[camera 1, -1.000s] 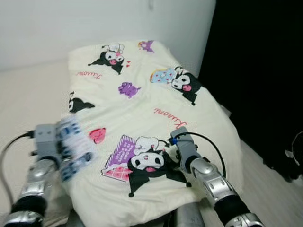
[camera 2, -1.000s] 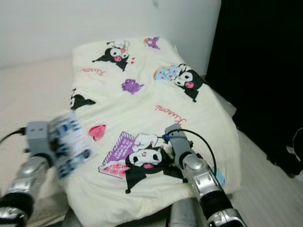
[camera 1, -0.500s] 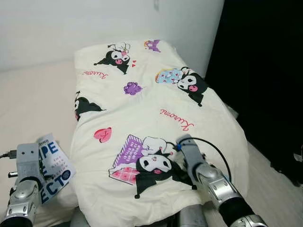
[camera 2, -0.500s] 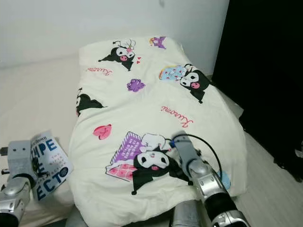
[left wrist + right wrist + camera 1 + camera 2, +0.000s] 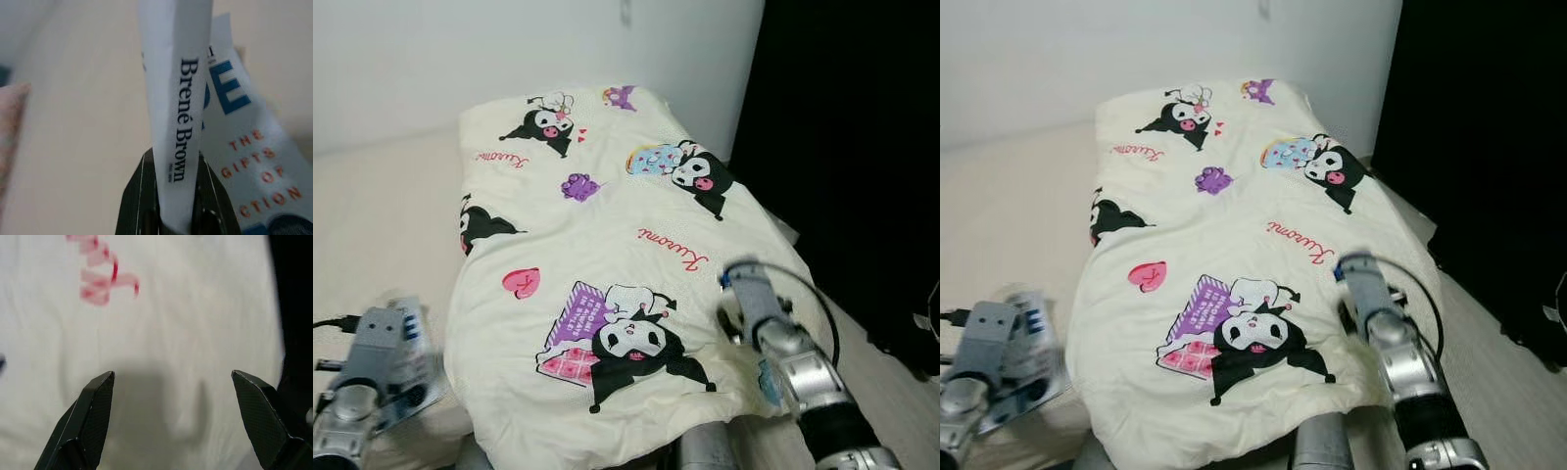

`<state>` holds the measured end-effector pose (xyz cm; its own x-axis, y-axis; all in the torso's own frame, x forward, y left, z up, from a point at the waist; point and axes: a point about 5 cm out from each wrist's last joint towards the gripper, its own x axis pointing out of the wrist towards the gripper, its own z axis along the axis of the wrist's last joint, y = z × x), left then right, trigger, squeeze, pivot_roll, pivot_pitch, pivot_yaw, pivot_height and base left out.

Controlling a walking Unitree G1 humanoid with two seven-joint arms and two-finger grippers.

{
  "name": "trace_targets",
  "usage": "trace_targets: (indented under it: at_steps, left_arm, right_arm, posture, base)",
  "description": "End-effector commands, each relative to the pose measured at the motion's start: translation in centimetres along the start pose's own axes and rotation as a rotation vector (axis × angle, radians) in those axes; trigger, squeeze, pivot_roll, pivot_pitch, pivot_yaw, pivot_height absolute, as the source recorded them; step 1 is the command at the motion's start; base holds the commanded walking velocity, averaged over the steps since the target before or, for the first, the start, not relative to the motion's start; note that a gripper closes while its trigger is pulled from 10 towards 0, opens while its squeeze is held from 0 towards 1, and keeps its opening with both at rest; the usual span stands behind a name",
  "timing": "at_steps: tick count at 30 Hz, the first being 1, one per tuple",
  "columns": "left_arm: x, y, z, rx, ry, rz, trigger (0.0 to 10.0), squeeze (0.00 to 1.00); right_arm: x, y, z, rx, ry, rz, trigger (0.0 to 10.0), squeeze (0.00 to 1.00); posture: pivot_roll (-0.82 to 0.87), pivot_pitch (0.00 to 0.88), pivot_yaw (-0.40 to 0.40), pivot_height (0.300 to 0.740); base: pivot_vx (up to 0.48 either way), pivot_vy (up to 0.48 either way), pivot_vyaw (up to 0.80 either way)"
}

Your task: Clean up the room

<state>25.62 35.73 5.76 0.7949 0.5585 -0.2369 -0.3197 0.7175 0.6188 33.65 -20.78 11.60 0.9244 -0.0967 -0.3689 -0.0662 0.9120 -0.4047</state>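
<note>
A white paperback (image 5: 178,122) with blue and orange lettering is pinched by its spine in my left gripper (image 5: 175,205), which is shut on it. In the eye views the book (image 5: 411,348) hangs low at the left, over the bare beige mattress (image 5: 372,215) beside the quilt. A cream quilt (image 5: 607,215) with cartoon prints covers the bed. My right gripper (image 5: 173,401) is open just above the quilt near red script lettering (image 5: 100,281). The right arm (image 5: 754,299) sits at the quilt's right edge.
A black curtain or dark opening (image 5: 842,147) runs along the right side of the bed. The white wall (image 5: 460,59) stands behind the head of the bed. Pale floor (image 5: 891,392) shows at the lower right.
My right gripper has slid right, off the cartoon print to the quilt's right edge. The left gripper has moved level with the book, which now looks edge-on and blurred.
</note>
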Motion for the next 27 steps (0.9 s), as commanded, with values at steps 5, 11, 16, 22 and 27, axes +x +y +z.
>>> trace_targets:
  at_steps: [5, 11, 16, 22, 27]
  left_arm:
    - [0.6, 3.3, 0.9, 0.123, -0.053, 0.112, 10.0, 0.00]
    - [1.3, 4.8, 6.1, -0.423, -0.239, 0.183, 10.0, 0.00]
    - [1.8, 2.2, 8.9, -0.815, -0.286, -0.006, 10.0, 0.00]
    - [1.4, -2.7, 9.4, -0.819, -0.201, -0.155, 10.0, 0.00]
    - [0.7, -5.4, 8.4, -0.794, -0.149, -0.235, 10.0, 0.00]
  right_arm:
    - [-0.2, -0.2, 2.5, 0.123, -0.126, 0.037, 10.0, 0.00]
    - [-0.3, 0.1, 5.3, 0.240, -0.268, 0.103, 10.0, 0.00]
    - [0.0, 0.7, 5.1, 0.239, -0.256, 0.122, 10.0, 0.00]
    - [0.4, 1.5, 4.8, 0.245, -0.246, 0.133, 10.0, 0.00]
    - [0.5, 1.9, 4.5, 0.257, -0.248, 0.141, 10.0, 0.00]
  posture:
    - [-0.10, 0.096, 0.010, 0.555]
    - [-0.09, 0.074, -0.022, 0.584]
    - [-0.08, 0.062, -0.030, 0.604]
    - [-0.08, 0.046, -0.022, 0.623]
    - [-0.09, 0.042, -0.015, 0.638]
  base:
    - [0.000, 0.000, 0.00]
    - [0.000, 0.000, 0.00]
    - [0.000, 0.000, 0.00]
    - [-0.271, 0.000, 0.00]
    - [-0.192, 0.000, 0.00]
